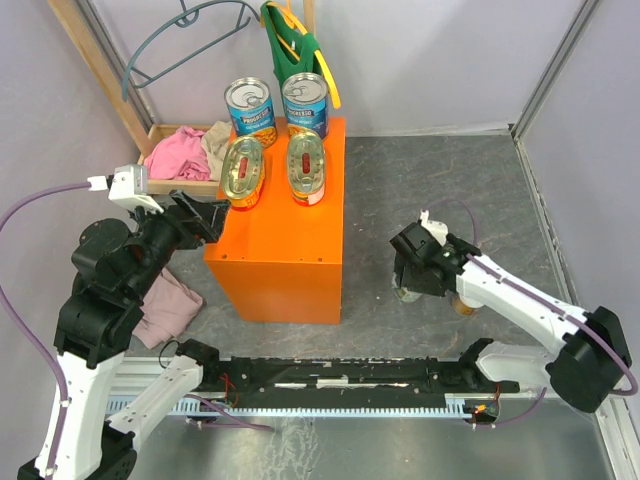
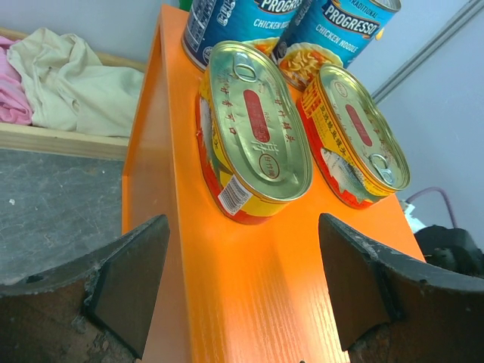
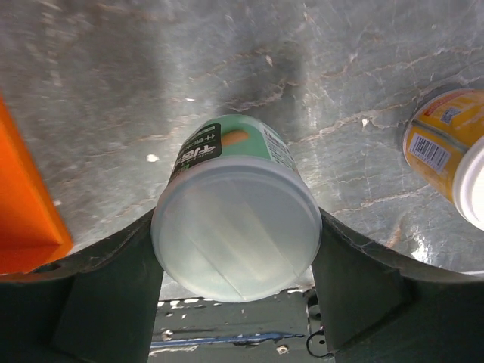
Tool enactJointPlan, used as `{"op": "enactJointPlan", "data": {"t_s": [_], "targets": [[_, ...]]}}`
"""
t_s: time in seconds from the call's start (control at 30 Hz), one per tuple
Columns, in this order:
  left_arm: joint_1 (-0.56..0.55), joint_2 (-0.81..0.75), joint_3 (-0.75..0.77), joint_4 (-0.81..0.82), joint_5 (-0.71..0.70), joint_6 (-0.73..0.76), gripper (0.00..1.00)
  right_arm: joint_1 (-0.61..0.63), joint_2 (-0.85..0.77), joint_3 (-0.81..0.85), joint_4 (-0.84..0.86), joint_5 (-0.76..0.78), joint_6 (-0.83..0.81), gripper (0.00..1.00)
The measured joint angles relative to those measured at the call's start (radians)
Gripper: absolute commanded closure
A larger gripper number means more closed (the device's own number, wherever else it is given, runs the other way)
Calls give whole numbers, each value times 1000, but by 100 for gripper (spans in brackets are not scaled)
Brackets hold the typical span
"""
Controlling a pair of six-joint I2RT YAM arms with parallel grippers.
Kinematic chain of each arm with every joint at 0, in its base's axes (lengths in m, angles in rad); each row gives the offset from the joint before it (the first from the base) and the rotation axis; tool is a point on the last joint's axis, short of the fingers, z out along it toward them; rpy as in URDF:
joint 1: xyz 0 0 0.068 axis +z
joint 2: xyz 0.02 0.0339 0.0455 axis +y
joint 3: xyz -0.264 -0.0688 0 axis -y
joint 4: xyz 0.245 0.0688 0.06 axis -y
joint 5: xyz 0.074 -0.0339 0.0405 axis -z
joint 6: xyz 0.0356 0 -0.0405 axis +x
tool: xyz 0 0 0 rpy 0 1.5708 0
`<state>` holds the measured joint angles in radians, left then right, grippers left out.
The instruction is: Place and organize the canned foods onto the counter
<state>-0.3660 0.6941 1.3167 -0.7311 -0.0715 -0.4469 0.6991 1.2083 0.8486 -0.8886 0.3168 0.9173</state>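
Right gripper is just above the grey surface with both fingers snug against the small white-lidded green-label can, so I'd call it gripped. Its yellow twin sits just beside it. Probably a light, stiff can, but that plastic lid looks slick, so pinching the body under the lid rim seems safer. Left gripper hangs wide open and empty by the orange counter.
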Motion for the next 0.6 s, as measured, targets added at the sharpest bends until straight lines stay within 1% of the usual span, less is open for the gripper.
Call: {"op": "enactJointPlan", "data": {"t_s": [0.13, 0.27, 0.33, 0.37, 0.6], "targets": [[0, 0, 10, 0, -25, 1, 14, 0, -42, 89, -44, 2, -8, 93], [0, 0, 21, 6, -41, 3, 14, 0, -66, 213, -102, 7, -24, 96], [0, 0, 21, 8, -51, 3, 14, 0, -72, 308, -140, 12, -37, 97], [0, 0, 21, 8, -52, 3, 14, 0, -72, 313, -141, 13, -37, 97], [0, 0, 21, 8, -58, 3, 14, 2, -75, 584, -223, 21, -80, 98]]}}
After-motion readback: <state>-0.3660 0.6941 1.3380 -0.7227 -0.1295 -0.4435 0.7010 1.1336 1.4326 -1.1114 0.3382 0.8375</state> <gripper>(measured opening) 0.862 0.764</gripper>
